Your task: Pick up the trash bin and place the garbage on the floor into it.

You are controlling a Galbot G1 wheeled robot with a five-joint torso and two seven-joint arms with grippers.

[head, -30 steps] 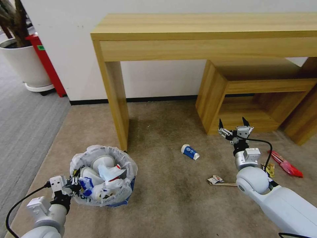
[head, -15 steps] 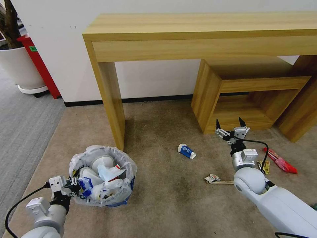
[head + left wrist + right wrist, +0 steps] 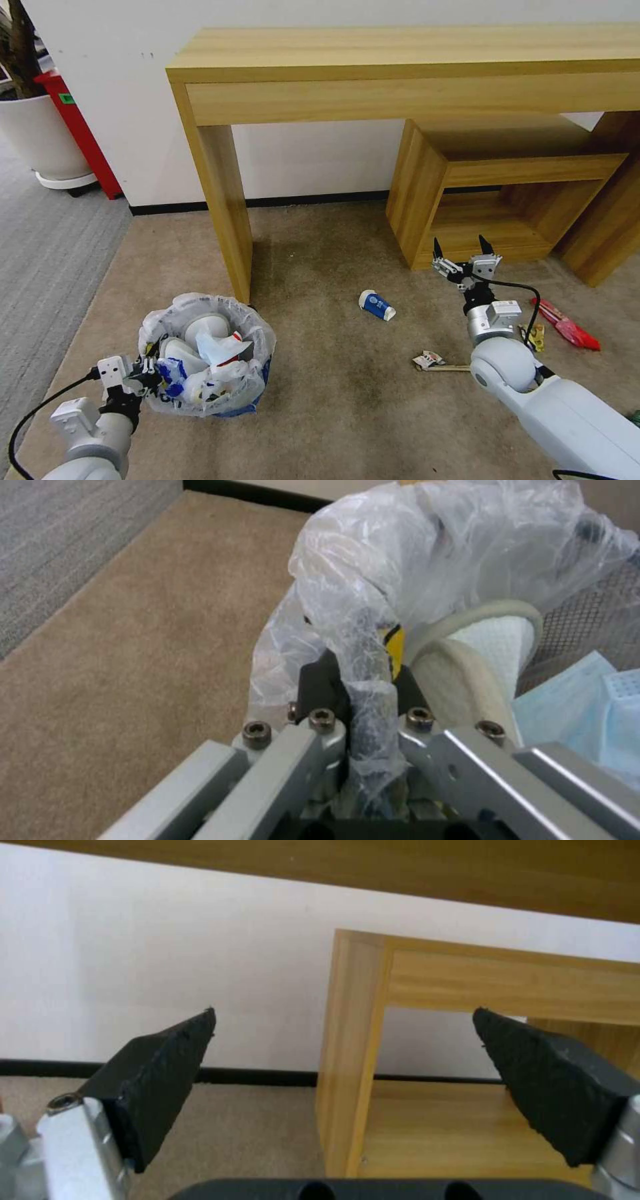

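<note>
The blue trash bin (image 3: 248, 400), lined with a white bag, stands on the beige floor (image 3: 333, 413) near the table leg. It holds white slippers (image 3: 207, 328) and other litter. My left gripper (image 3: 151, 373) is shut on its bag-covered rim (image 3: 367, 700), beside a slipper (image 3: 480, 650). My right gripper (image 3: 458, 252) hangs open and empty above the carpet, in front of the low wooden shelf (image 3: 413, 990); in its own wrist view the gripper (image 3: 345, 1015) has its fingers wide apart. On the carpet lies garbage: a blue-white cup (image 3: 377, 305), crumpled paper (image 3: 428, 360) with a wooden stick (image 3: 459, 368), a red wrapper (image 3: 567, 327) and a yellow wrapper (image 3: 533, 335).
A long wooden table (image 3: 400, 67) stands against the wall, its leg (image 3: 223, 207) just behind the bin. A low wooden shelf (image 3: 467, 187) sits under it on the right. A tall red bin (image 3: 77, 127) and a white planter (image 3: 40, 143) stand on grey carpet at the far left.
The whole head view has shifted a little, so the camera moved. The right gripper has edged slightly to the left, still open. The left gripper keeps its hold on the bin.
</note>
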